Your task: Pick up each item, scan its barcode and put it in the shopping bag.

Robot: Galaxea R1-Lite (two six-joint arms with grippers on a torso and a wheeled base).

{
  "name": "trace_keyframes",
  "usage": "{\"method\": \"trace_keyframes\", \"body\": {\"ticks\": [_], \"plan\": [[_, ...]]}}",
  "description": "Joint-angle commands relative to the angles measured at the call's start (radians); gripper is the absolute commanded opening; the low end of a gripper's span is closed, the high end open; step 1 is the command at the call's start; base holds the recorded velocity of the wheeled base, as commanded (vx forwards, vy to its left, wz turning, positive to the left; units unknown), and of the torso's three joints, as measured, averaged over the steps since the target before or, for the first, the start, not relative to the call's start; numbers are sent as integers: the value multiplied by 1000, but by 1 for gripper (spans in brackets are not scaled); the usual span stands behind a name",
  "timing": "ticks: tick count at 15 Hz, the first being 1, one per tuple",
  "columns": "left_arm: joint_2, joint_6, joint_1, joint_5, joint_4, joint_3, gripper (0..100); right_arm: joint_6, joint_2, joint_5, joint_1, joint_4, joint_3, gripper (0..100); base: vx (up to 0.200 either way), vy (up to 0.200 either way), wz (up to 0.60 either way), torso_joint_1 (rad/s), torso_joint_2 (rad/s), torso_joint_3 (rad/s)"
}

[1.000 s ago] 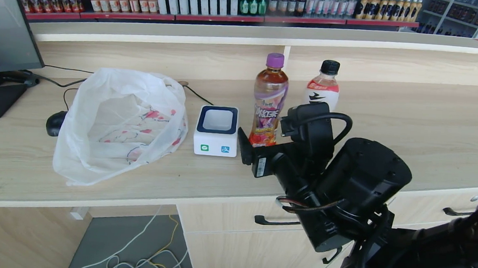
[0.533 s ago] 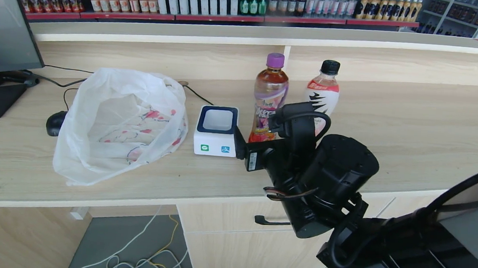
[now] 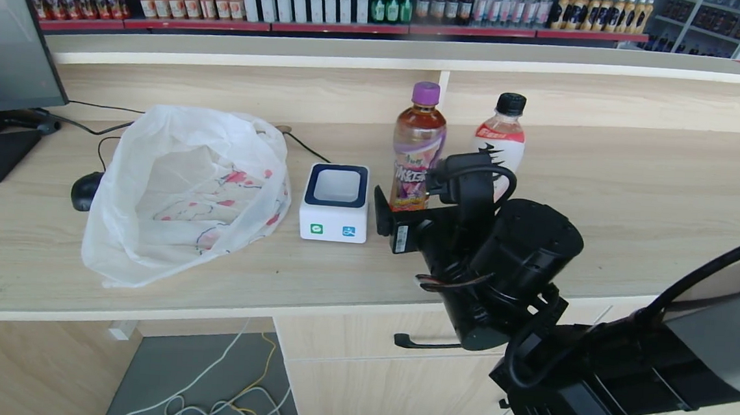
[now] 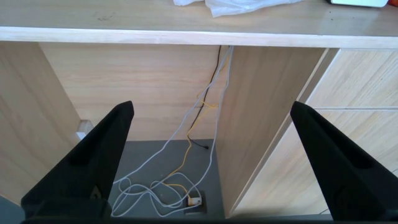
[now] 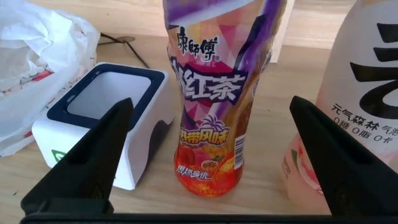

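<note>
A tea bottle (image 3: 417,147) with a purple cap stands upright on the wooden counter (image 3: 637,206), just right of the white barcode scanner (image 3: 335,202). A white bottle (image 3: 504,139) with a black cap stands behind it to the right. My right gripper (image 3: 411,211) hovers open just in front of the tea bottle (image 5: 217,93), whose lower body is framed between the spread fingers (image 5: 87,168), apart from both. The white shopping bag (image 3: 182,188) lies open left of the scanner (image 5: 106,118). My left gripper (image 4: 211,168) hangs open and holds nothing, below the counter's front edge.
A monitor (image 3: 4,32) and a black mouse (image 3: 84,191) sit at the far left, with cables running behind the bag. A raised ledge (image 3: 380,58) backs the counter. Drawer handles (image 3: 425,343) are below its front edge, and loose cables (image 4: 180,180) lie on the floor.
My right arm has swung leftward and pushed in closer to the tea bottle. The bottles, scanner and bag have stayed put.
</note>
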Motion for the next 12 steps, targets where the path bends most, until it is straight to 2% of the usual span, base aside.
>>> {"method": "trace_keyframes", "body": {"ticks": [1,12], "plan": [[1,0,0,0,0,0,100,1,20,0,-5,0,-34,100,0,0,0,0,0,0],[0,0,0,0,0,0,100,-1,100,0,-42,1,-154,100,0,0,0,0,0,0]]}}
